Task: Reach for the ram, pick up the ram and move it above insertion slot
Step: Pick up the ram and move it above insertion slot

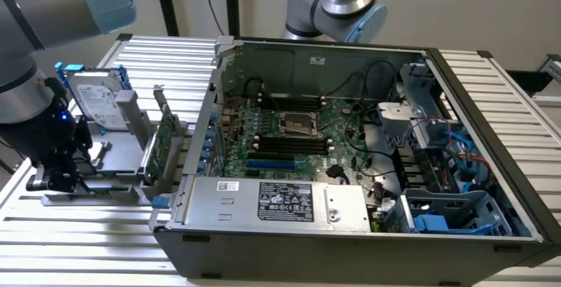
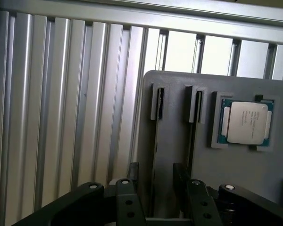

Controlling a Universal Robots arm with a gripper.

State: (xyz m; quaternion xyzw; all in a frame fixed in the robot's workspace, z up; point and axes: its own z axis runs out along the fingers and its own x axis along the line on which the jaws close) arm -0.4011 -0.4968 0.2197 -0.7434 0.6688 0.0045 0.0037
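My gripper (image 1: 51, 179) hangs low over a grey fixture plate (image 1: 96, 192) at the exterior view's left, beside the open computer case (image 1: 351, 234). In the wrist view the gripper (image 2: 155, 173) is open, and its dark fingers (image 2: 133, 173) stand on either side of a thin dark strip. This strip, the ram (image 2: 154, 155) seen edge-on, runs along the plate (image 2: 174, 141) from a slotted post (image 2: 159, 101). Its green face and chips are hidden. The fingers do not touch it. The dark memory slots (image 1: 290, 146) lie on the motherboard inside the case.
A processor chip (image 2: 245, 122) sits in a pocket of the plate near a second slotted post (image 2: 196, 106). A silver hard drive (image 1: 96, 96) stands behind the gripper, and an upright green expansion card (image 1: 159, 149) stands between the gripper and the case. Ribbed aluminium table (image 2: 61, 117) surrounds the plate.
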